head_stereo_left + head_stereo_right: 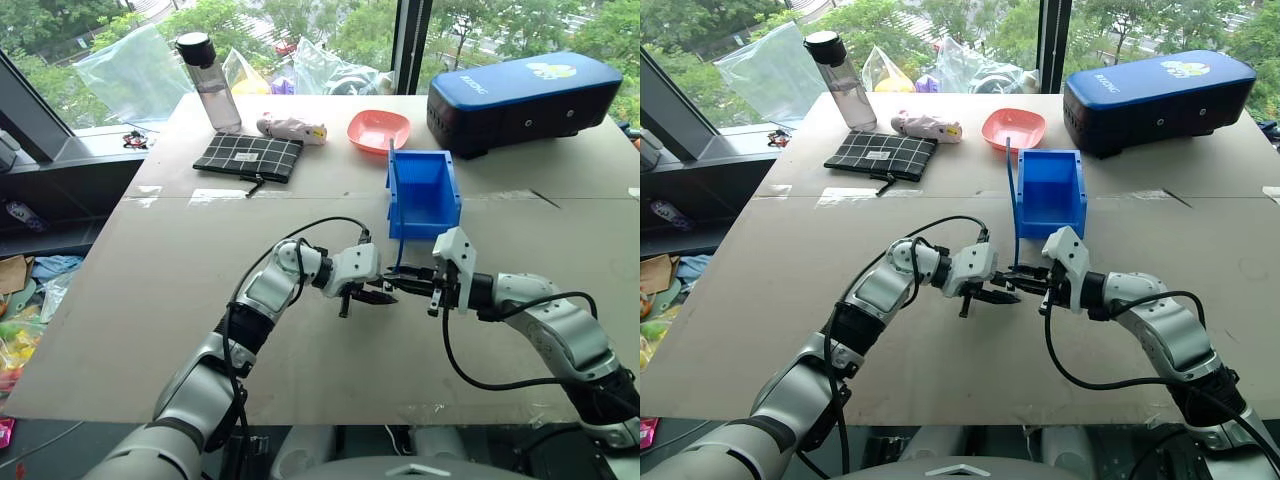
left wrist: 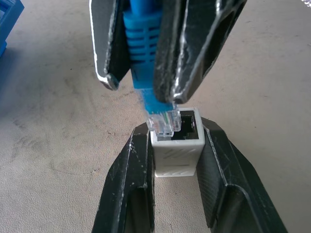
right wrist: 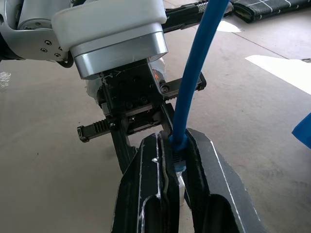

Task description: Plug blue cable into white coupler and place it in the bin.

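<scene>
Left gripper (image 2: pixel 177 160) clamps coupler (image 2: pixel 176 145), socket facing right gripper (image 2: pixel 141 82). Right gripper pinches cable (image 2: pixel 143 48) by boot. Plug (image 2: pixel 164 121) tip at socket mouth, off toward one edge, not seated; axes nearly in line. Grippers meet tip to tip above table (image 1: pixel 150 290), bin (image 1: pixel 425 190) just beyond. Judgement: small sideways correction, then push.

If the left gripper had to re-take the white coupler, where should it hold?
Probably where it holds now: the white coupler pinched across its two long side walls, near the closed end, approached from behind. That leaves the socket face clear for the blue cable plug.
</scene>
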